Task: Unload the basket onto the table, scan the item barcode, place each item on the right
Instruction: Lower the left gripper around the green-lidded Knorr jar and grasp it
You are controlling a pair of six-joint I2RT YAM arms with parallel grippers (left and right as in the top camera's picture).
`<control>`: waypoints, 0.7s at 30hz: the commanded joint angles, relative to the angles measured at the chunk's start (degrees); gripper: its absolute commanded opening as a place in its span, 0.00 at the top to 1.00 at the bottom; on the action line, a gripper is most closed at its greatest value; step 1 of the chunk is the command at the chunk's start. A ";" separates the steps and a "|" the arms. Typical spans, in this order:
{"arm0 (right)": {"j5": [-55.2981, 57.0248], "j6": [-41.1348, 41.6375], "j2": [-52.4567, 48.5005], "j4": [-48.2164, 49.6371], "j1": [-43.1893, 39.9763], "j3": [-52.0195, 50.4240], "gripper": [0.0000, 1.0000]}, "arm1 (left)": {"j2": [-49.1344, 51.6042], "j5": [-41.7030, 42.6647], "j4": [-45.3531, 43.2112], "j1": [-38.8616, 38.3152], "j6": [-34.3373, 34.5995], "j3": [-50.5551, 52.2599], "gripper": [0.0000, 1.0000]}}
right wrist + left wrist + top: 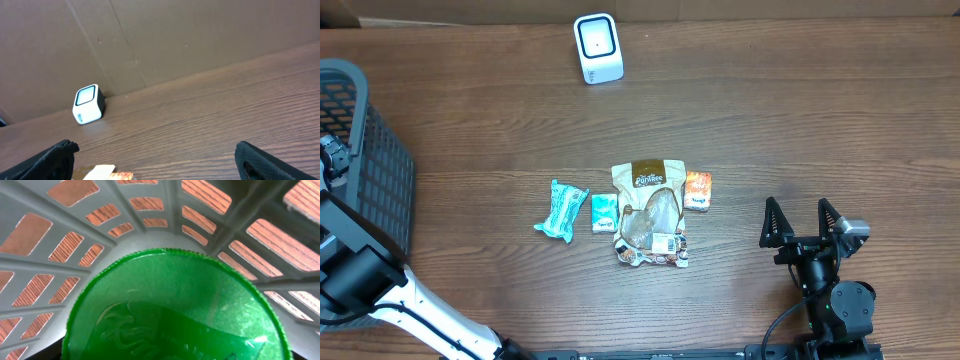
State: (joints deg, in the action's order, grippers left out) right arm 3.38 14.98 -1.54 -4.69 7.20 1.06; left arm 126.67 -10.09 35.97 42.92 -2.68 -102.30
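Right gripper (797, 203) — black, 2 pointed fingers.

Right arm (835, 300) folded low, fingers (772, 222) spread wide apart. Left arm (415, 298) stretched far left, its fingers hidden.

Light: even, soft | shadows: faint | green item (175, 305): close, blurred
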 commanded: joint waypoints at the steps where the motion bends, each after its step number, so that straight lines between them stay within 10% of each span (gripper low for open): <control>1: 0.17 0.04 0.52 0.24 -0.09 -0.61 0.00 | -0.13 2.32 -0.35 -0.35 1.22 -3.28 0.31; 8: 0.17 0.04 0.52 0.24 -0.09 -0.61 0.00 | -0.15 3.96 3.10 -0.50 1.42 -5.62 0.72; 17: 0.17 0.04 0.52 0.24 -0.09 -0.61 0.00 | -3.32 4.17 4.79 -0.52 2.54 -5.66 0.71; 21: 0.17 0.04 0.50 0.24 -0.09 -0.61 0.00 | -4.59 4.17 4.50 -0.50 3.10 -5.66 0.49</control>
State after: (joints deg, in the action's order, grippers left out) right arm 3.38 14.98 -1.54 -4.71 7.22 1.06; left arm 125.64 -6.42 40.71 42.74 -0.36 -107.20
